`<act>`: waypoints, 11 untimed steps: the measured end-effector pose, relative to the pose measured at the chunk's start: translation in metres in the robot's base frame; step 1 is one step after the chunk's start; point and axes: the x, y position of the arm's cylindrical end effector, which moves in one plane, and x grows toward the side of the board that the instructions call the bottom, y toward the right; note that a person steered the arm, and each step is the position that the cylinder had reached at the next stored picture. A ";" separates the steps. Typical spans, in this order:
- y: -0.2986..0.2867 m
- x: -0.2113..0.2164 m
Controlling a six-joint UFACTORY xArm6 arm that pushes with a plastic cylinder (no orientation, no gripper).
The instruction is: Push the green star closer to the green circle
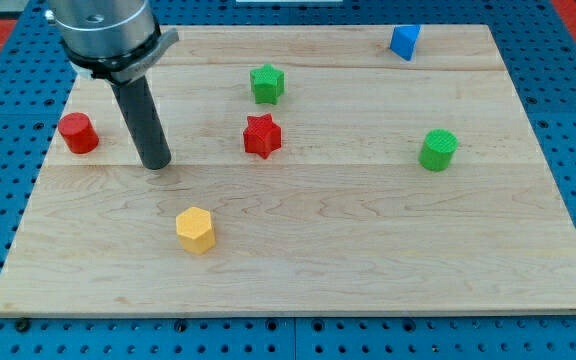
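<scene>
**Green star waits well short of the green circle**

The green star (266, 84) is the landmark here. It sits on the wooden board (298, 260), toward the view's top. The green circle (437, 150) lies well apart from it, toward the view's right and a little lower. The red star (262, 136) stands near, just below the green star. The blue block (404, 42) is far to its right and higher, the yellow hexagon (195, 230) well below and slightly left, the red cylinder (78, 133) far to its left.

My tip (155, 163) rests on the board well left of the green star and lower, touching no block. There is no pincer on this arm, only the plain rod, so nothing opens or closes.

The star looks small, stiff and light; I judge it will slide easily but may spin off its points. Best contact is on its upper-left side, pushing through its middle.

Open board lies between star and circle, and the edges are far off. The red star is the one neighbour to skirt.
</scene>
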 end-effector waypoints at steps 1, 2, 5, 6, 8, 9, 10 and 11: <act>-0.006 -0.008; 0.013 -0.062; 0.023 -0.133; 0.027 -0.147; 0.107 -0.168; 0.106 -0.142; 0.100 -0.133; 0.111 -0.119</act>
